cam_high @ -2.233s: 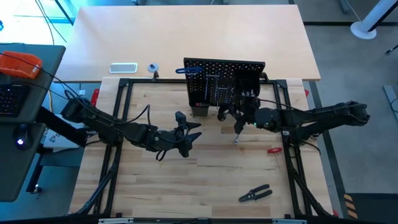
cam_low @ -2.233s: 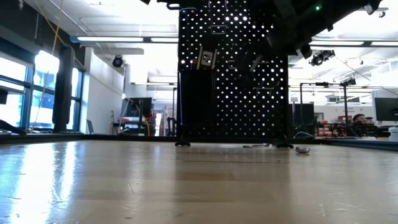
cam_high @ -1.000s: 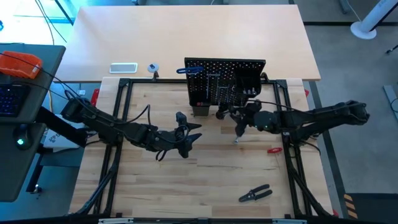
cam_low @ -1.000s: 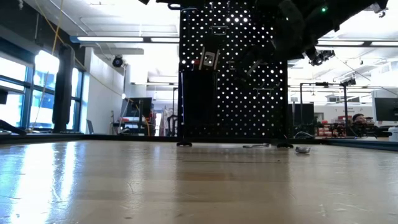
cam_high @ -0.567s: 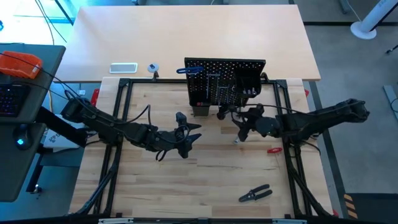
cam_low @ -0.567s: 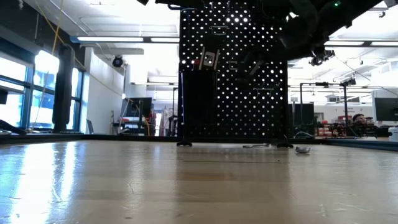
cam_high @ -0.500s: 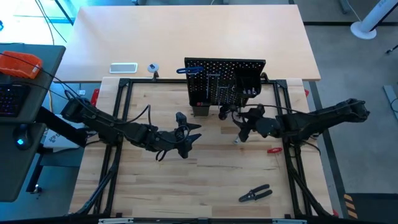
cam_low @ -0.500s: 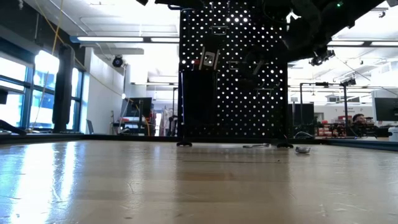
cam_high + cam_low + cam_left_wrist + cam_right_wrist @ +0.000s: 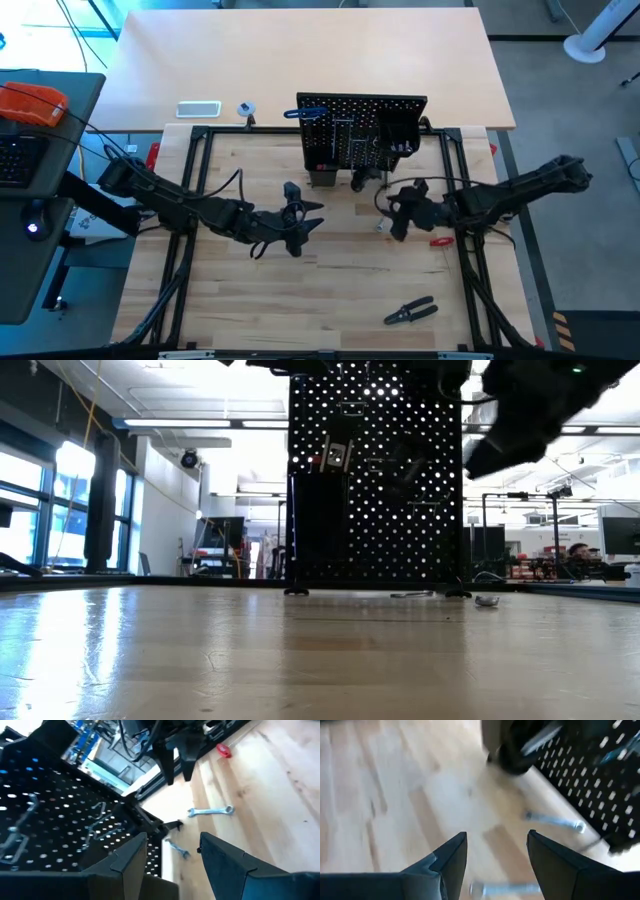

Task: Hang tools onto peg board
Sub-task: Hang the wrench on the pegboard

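A: Status on the right gripper (image 9: 397, 215)?

B: It has backed off the peg board (image 9: 362, 133) over the last couple of seconds. Earlier it was right against the board's front face by the hooks; now it sits in front of the board, out over the table (image 9: 330, 290). Fingers spread, nothing between them in the right wrist view.

A: So that tool is hung?

B: Can't confirm which one, but my read is yes: empty jaws plus retreat looks like a finished placement. The blue-handled key (image 9: 300, 113) is on the board's upper left edge.

A: What's left?

B: A silver wrench (image 9: 382, 226) on the table just in front of the board, right below the right gripper. Red-handled tool (image 9: 441, 241) farther out to the right, black pliers (image 9: 410, 311) well out in front of the board.

A: Left gripper (image 9: 299, 228)?

B: Parked in front of the board, to its left. Fingers apart, empty. Hasn't moved.

A: Next?

B: Probably the wrench, it's closest.
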Tool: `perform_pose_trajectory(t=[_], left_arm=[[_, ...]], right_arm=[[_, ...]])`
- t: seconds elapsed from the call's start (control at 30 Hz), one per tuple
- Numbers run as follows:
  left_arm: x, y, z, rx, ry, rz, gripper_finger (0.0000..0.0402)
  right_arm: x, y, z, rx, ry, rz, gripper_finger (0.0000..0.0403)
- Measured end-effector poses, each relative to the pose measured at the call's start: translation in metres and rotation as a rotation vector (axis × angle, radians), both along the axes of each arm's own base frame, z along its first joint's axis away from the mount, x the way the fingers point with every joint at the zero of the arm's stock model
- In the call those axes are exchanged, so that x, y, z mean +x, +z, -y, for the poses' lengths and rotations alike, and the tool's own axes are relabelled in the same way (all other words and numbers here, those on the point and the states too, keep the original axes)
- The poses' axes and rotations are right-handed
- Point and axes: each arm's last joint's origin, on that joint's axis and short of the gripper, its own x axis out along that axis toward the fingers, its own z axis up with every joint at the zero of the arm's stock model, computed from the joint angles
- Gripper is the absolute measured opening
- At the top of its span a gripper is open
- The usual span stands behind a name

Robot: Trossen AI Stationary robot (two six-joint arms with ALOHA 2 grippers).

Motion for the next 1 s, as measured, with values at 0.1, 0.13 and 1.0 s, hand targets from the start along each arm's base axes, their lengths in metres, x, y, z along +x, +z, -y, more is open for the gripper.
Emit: perform_pose_trajectory(t=[0.1, 0.13, 1.0], left_arm=[[-0.001, -0.009, -0.001, -0.043, -0.028, -0.013, 0.0177], [-0.002, -0.013, -0.001, -0.061, -0.037, -0.021, 0.0177], [-0.026, -0.113, -0.012, -0.461, -0.064, 0.058, 0.0177]], right_arm=[[-0.007, -0.007, -0.010, 0.020, 0.041, -0.076, 0.0202], [-0.009, -0.009, -0.015, 0.027, 0.056, -0.093, 0.0202], [0.034, -0.111, -0.067, -0.156, 0.079, -0.346, 0.0202]])
